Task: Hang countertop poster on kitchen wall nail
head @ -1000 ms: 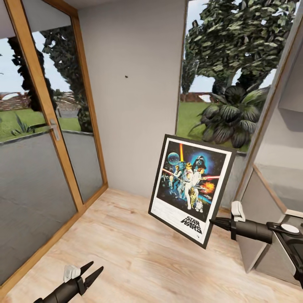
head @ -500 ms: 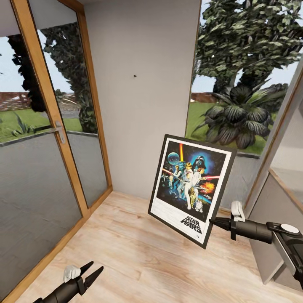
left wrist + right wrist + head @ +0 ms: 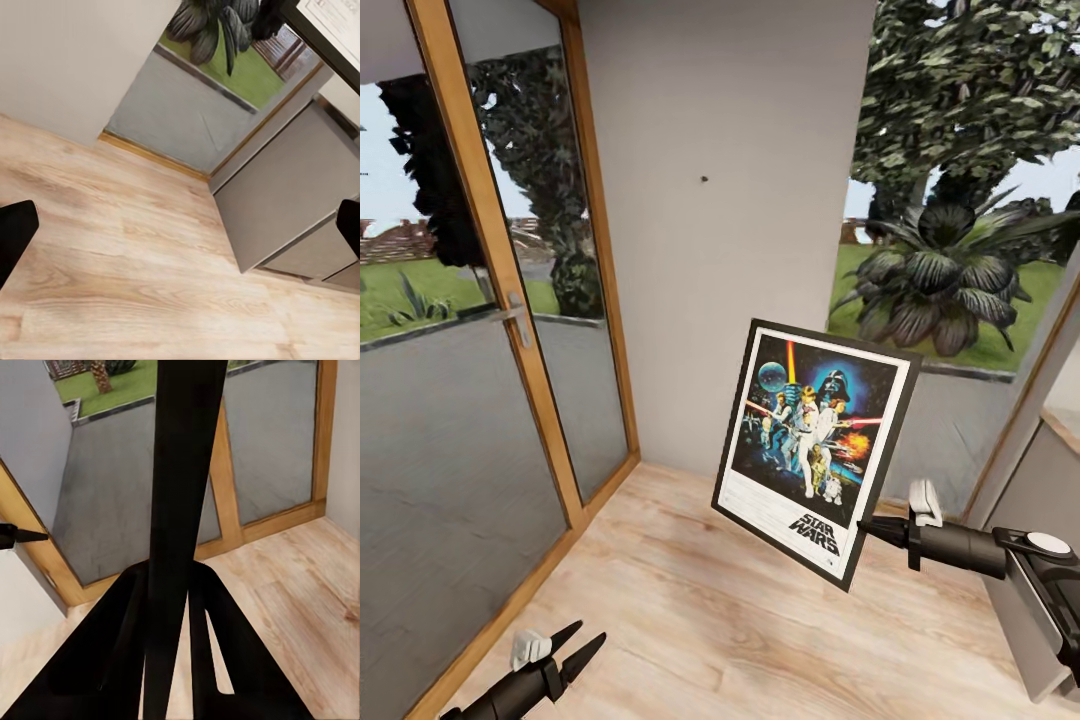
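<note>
While carried toward the wall:
poster (image 3: 812, 449): clear of the countertop, aloft over the wood floor (image 3: 690, 600), tilted, picture side to the head camera; probably kept upright and forward so its top edge can meet the nail
right gripper (image 3: 872, 527): clenched on the poster's lower right edge; in the wrist view the black frame (image 3: 180, 510) stands edge-on between the fingers (image 3: 112, 652), a grip likely chosen to leave the top free
wall nail (image 3: 704, 180): dark dot on the off-white wall (image 3: 760, 250), above and left of the poster, well apart
left gripper (image 3: 575, 645): low over the floor, jaws parted, holding nothing; seemingly kept out of the way
</note>
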